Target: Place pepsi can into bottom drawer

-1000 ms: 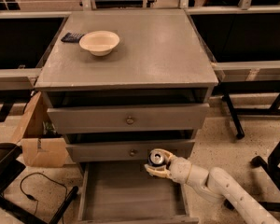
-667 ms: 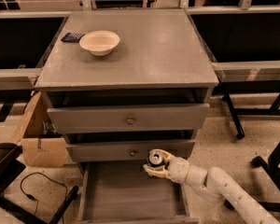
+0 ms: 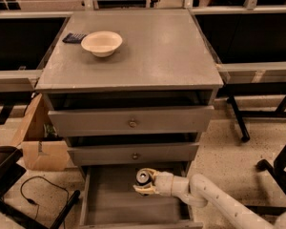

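Left to right: a cardboard box [image 3: 40, 142] stands on the floor against the cabinet's left side, with a black cable [image 3: 38, 190] looping in front of it. On the grey worktop [image 3: 157, 56], at its far left corner, we see a dark flat object [image 3: 74, 37] and just beside it a cream bowl [image 3: 101, 43], upright. Below, the top drawer [image 3: 86, 122] and middle drawer [image 3: 95, 154] each carry one round knob. The bottom drawer [image 3: 109, 202] is pulled out, showing its plain grey floor. Over its rear middle part, just below the middle drawer's front, sits the pepsi can [image 3: 142, 176]. Its silver top faces us, so we can read no lettering. The claw [image 3: 142, 181] is clenched around the can; we cannot tell whether the can touches the drawer floor. The white arm [image 3: 219, 206] enters from the lower right.
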You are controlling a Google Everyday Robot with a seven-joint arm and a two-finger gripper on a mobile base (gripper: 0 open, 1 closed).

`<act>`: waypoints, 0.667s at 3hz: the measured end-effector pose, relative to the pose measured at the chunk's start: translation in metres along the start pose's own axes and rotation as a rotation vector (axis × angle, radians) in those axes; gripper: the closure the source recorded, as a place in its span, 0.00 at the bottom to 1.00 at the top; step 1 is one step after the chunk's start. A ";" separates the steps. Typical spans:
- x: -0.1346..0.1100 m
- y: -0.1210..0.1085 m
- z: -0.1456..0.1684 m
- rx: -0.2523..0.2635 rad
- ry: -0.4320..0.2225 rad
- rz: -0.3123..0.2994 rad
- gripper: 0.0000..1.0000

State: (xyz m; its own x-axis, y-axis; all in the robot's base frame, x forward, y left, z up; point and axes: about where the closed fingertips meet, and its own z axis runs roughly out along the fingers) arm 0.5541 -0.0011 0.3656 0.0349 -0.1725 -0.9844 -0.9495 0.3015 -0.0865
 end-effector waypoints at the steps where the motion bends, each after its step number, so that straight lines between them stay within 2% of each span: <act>1: 0.056 0.018 0.041 -0.077 0.013 0.003 1.00; 2: 0.089 0.024 0.073 -0.139 -0.005 -0.011 1.00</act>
State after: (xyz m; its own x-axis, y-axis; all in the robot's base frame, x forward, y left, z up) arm 0.5569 0.0597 0.2642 0.0466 -0.1706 -0.9842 -0.9831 0.1667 -0.0754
